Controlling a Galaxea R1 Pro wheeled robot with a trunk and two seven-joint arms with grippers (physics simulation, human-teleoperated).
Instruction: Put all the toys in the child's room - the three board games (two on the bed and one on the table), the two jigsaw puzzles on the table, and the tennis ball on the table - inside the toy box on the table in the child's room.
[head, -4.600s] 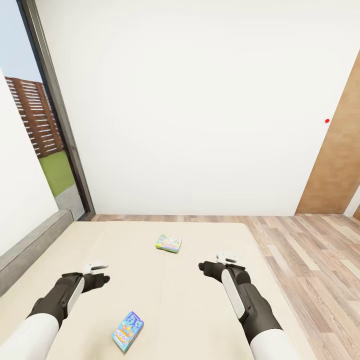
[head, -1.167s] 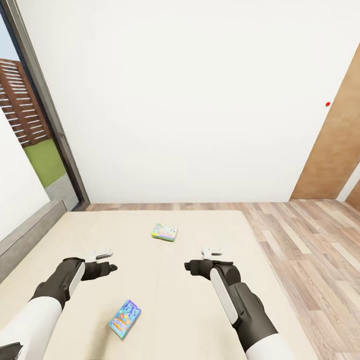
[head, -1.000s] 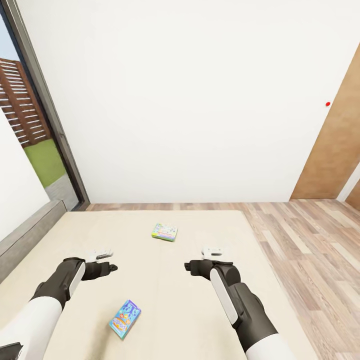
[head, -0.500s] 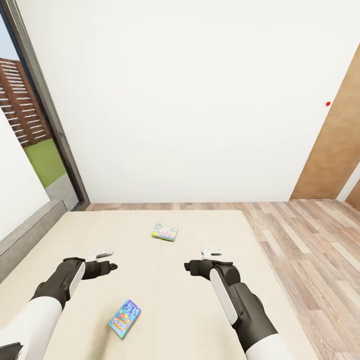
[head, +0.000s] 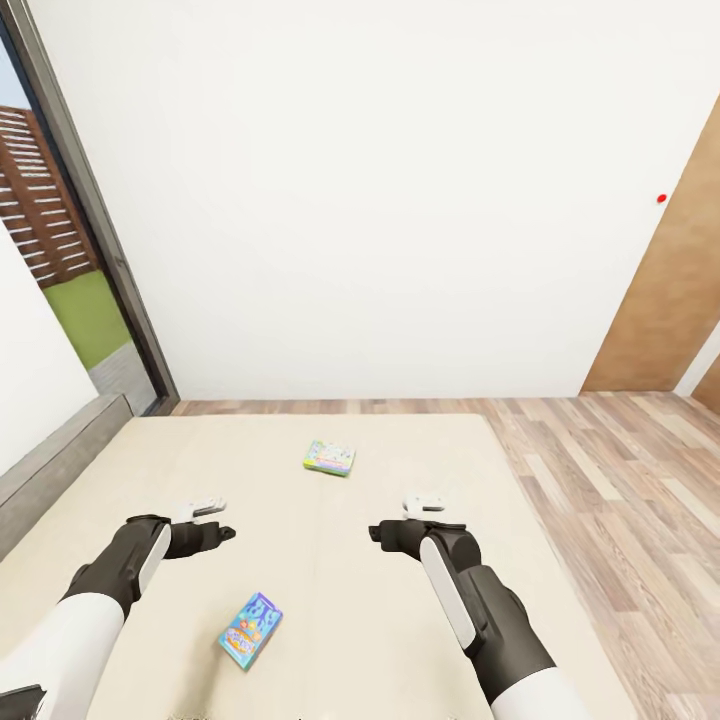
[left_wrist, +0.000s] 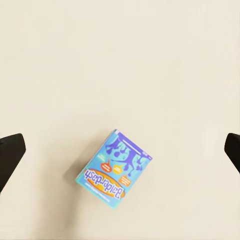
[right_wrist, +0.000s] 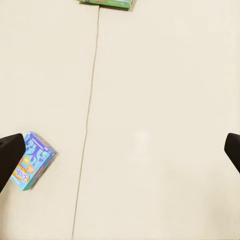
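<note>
Two board games lie flat on the beige bed (head: 420, 620). The small blue board game (head: 250, 629) is near me, just to the right of my left forearm, and also appears under the left wrist camera (left_wrist: 116, 164) and at the edge of the right wrist view (right_wrist: 32, 160). The green-edged board game (head: 329, 457) rests farther up the mattress and is cut off by the right wrist view's edge (right_wrist: 107, 2). My left gripper (head: 213, 521) hovers open above the mattress beyond the blue box. My right gripper (head: 402, 518) is open too, over bare mattress. Neither touches a game.
A grey headboard (head: 50, 470) runs along the bed's left side below a dark-framed window (head: 100, 230). A white wall (head: 380, 200) stands beyond the bed. Wood floor (head: 620, 480) lies to the right, with a brown door (head: 670, 300) at the far right.
The whole picture has shifted slightly, so the camera moved a little. Both arms and both games hold the same places on the bed; both grippers stay open.
</note>
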